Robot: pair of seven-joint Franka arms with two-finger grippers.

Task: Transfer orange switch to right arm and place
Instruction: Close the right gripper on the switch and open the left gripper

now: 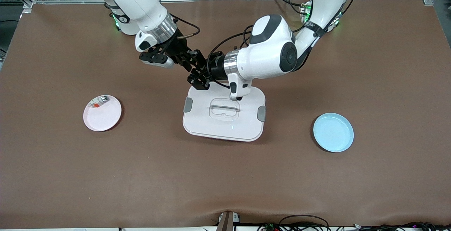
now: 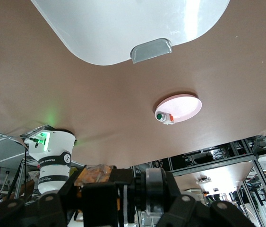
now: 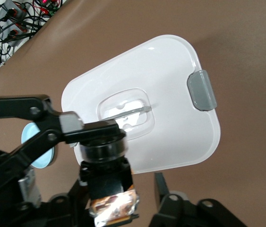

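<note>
The orange switch [image 3: 105, 182], a small black body with orange marks and a round ring, hangs in the air between the two grippers, over the edge of the white lid [image 1: 246, 125] nearest the robots' bases. It also shows in the left wrist view [image 2: 99, 182]. My left gripper [image 1: 201, 77] is shut on it [image 2: 118, 198]. My right gripper [image 1: 193, 66] is open with its fingers on either side of the switch's body [image 3: 118, 189]; one finger [image 3: 160, 185] stands clear of it. The switch cannot be made out in the front view.
The white lid with grey clips and a clear handle lies mid-table. A pink plate [image 1: 102, 116] holding a small silver-and-white part [image 1: 99, 101] lies toward the right arm's end. A blue plate [image 1: 333, 132] lies toward the left arm's end.
</note>
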